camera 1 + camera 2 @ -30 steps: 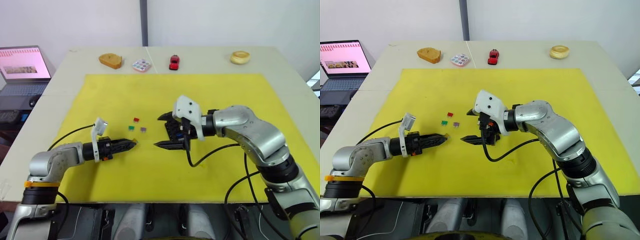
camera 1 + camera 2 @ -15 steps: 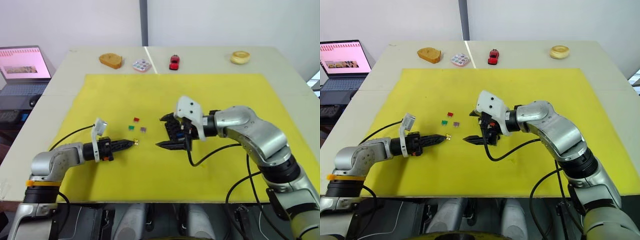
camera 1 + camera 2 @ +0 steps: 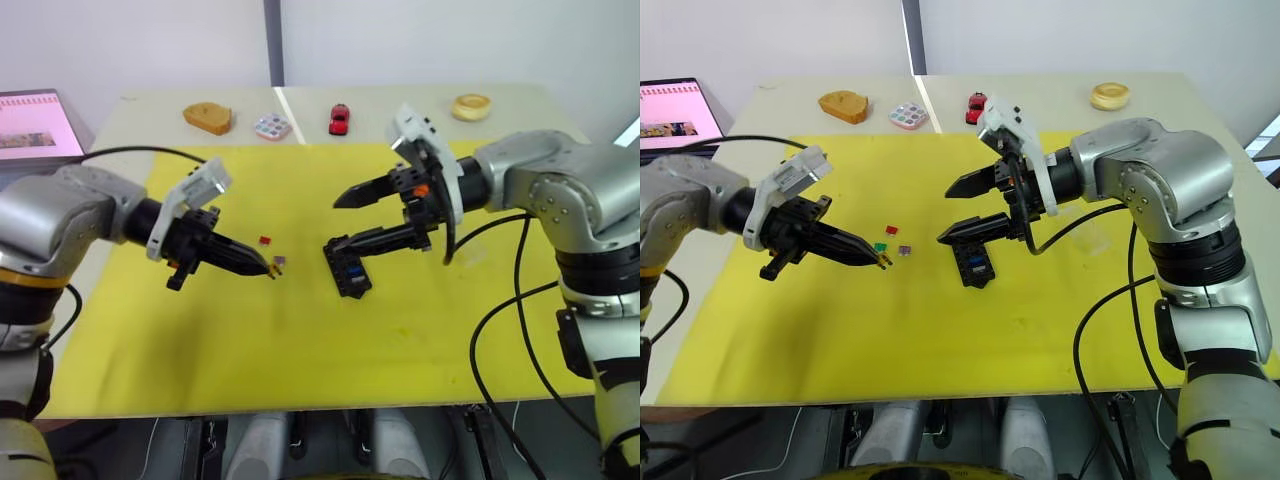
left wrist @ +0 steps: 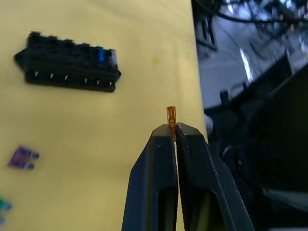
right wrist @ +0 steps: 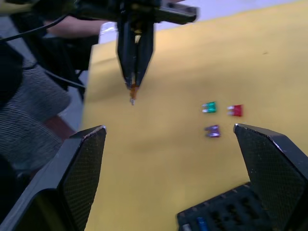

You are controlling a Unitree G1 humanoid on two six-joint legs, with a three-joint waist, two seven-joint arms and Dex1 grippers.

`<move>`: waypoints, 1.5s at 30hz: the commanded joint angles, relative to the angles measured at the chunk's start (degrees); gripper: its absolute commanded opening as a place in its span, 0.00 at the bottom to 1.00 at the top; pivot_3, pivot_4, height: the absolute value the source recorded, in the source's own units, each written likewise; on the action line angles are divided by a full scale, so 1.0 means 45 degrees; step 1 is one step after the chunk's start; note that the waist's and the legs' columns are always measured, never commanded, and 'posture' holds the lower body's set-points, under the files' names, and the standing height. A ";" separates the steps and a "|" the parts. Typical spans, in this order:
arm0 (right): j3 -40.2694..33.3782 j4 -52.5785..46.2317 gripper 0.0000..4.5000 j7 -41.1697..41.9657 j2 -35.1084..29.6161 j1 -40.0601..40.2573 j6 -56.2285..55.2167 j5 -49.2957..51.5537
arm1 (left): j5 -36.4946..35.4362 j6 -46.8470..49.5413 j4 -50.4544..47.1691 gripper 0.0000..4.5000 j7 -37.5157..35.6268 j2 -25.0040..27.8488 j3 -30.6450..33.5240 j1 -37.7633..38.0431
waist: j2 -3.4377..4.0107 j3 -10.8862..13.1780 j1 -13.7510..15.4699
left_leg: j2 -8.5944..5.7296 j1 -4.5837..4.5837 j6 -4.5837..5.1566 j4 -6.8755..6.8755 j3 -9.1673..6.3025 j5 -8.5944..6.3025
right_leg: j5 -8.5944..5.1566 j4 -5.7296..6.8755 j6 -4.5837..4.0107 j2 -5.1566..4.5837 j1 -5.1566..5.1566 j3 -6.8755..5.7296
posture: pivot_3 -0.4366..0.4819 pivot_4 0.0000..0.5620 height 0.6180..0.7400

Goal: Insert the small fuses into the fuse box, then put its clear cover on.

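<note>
The black fuse box [image 3: 348,270] lies on the yellow mat [image 3: 300,340] with a blue fuse in one slot. My left gripper [image 3: 268,270] hovers to its left, shut on an amber fuse [image 4: 171,115] that sticks out of the tips. Red [image 3: 892,229], green [image 3: 880,246] and purple [image 3: 904,250] fuses lie loose on the mat just beyond that gripper. Above and slightly behind the box, my right gripper [image 3: 345,222] hangs wide open and holds nothing. A faint clear cover [image 3: 1092,238] seems to lie to the right of the box.
Along the table's far edge stand a piece of bread [image 3: 207,116], a small paint palette [image 3: 271,127], a red toy car [image 3: 339,118] and a tan ring [image 3: 471,106]. A laptop [image 3: 35,125] sits off the table's left. Black cables hang from both arms.
The camera has shifted. My left gripper has risen off the mat with the amber fuse. My right gripper has lifted up and away from the fuse box, which lies on the mat.
</note>
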 commanded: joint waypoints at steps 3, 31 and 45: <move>-0.0443 -0.0753 0.57 -0.0586 0.0740 -0.0556 0.1064 0.1086 | 0.0969 -0.0767 0.0667 0.00 -0.0916 -0.0390 -0.0802 -0.1440 | -0.0001 0.0000 -0.0072 | 0.0010 0.0010 -0.0016 0.0001 -0.0010 0.0016 | -0.0002 0.0037 0.0003 0.0000 -0.0002 0.0000 | 0.48 0.27 1.00; 0.0079 -0.1533 0.35 -0.2825 0.1603 0.0470 0.1843 0.1350 | 0.1190 -0.1114 0.0675 0.00 -0.0492 -0.1568 -0.0361 -0.1648 | -0.0004 0.0002 -0.0143 | 0.0010 0.0002 -0.0008 0.0038 -0.0020 0.0025 | -0.0006 0.0093 0.0010 0.0024 -0.0012 -0.0002 | 0.48 0.27 1.00; -0.0103 -0.1560 0.01 -0.3051 0.1653 0.0695 0.1807 0.1475 | 0.1232 -0.1184 0.0250 0.00 -0.0468 -0.1481 -0.0345 -0.1289 | -0.0005 0.0000 -0.0134 | 0.0014 0.0006 -0.0003 0.0069 -0.0027 0.0023 | -0.0007 0.0102 0.0012 0.0039 0.0006 0.0001 | 0.48 0.27 1.00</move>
